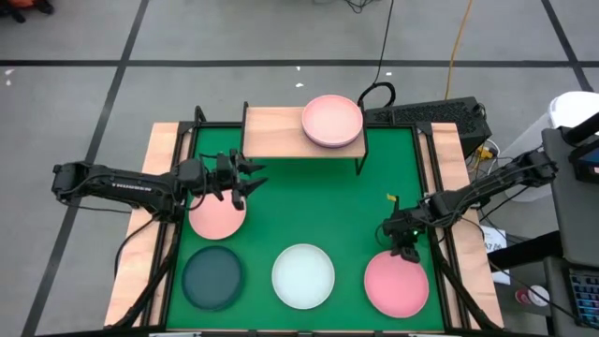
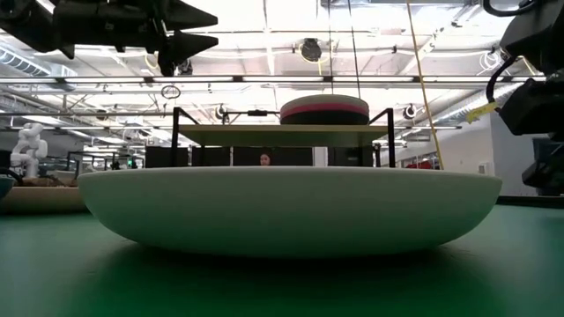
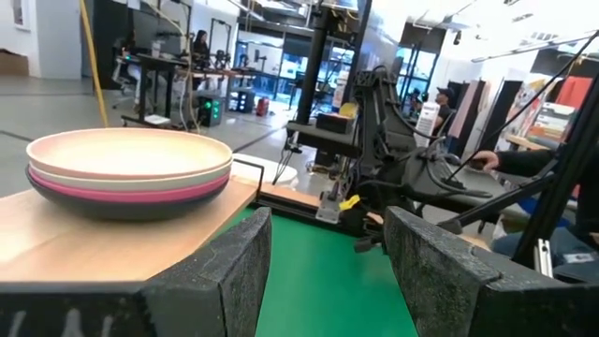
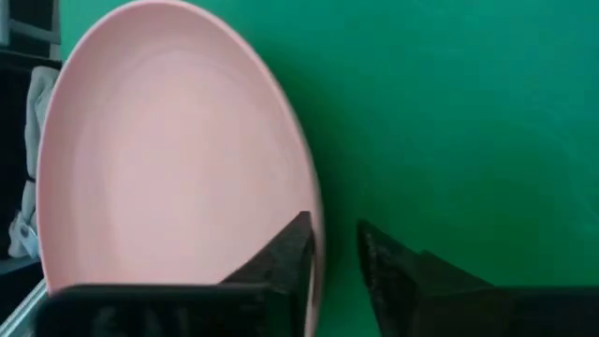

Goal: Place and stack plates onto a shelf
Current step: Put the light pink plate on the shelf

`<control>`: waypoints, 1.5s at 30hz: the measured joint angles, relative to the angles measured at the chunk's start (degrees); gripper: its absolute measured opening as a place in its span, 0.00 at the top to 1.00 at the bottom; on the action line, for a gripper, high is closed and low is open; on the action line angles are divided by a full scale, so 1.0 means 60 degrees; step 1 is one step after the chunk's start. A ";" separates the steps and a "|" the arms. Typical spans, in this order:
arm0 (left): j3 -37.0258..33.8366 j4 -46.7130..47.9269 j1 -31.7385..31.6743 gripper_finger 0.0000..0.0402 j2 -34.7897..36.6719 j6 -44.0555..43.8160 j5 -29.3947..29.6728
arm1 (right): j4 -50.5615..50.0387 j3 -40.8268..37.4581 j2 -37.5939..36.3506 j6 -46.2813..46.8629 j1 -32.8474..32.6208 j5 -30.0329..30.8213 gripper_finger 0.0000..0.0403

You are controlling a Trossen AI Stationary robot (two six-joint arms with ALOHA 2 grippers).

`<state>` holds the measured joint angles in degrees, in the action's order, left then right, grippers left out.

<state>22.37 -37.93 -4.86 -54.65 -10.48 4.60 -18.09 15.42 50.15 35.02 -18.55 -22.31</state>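
The wooden shelf (image 1: 281, 131) stands at the mat's far edge, with a stack of plates (image 1: 331, 120) on its right half, light pink on top. On the green mat lie a light pink plate (image 1: 217, 217), a dark teal plate (image 1: 212, 276), a whitish plate (image 1: 303, 275) and a pink plate (image 1: 396, 283). My left gripper (image 1: 248, 178) is open and empty, above the mat in front of the shelf's left end, facing the stack (image 3: 131, 173). My right gripper (image 4: 332, 257) is nearly shut, closing, and low at the pink plate's far rim (image 4: 316, 201), one finger over the plate and one over the mat.
Wooden boards flank the mat on both sides (image 1: 159, 150). A keyboard (image 1: 426, 114) and cables lie behind the shelf's right end. The left half of the shelf top (image 3: 84, 243) is bare. In the low view the whitish plate (image 2: 282, 207) fills the foreground.
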 joint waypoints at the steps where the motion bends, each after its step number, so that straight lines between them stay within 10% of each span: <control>1: 0.0000 0.0000 -0.0004 0.47 -0.0004 0.0066 0.0000 | 0.0036 0.0000 0.0000 -0.0103 0.0000 0.0000 0.88; 14: 0.0000 -0.0117 -0.0004 0.47 -0.0004 -0.0091 0.0004 | 0.3208 0.0202 0.0004 -0.1073 0.0762 0.0068 1.00; 25: 0.0573 -0.1689 -0.0328 0.47 0.0265 0.1031 0.0317 | 0.5548 0.2958 0.0121 -0.2850 0.3455 0.2601 1.00; 45: 0.1818 -0.0185 -0.1387 0.47 0.0973 0.2006 0.0782 | 0.5308 0.6844 0.4178 -0.4036 0.6506 -0.0262 1.00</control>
<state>33.28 -39.04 -13.18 -48.81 1.55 9.29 13.76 56.48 75.22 10.80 20.49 -23.88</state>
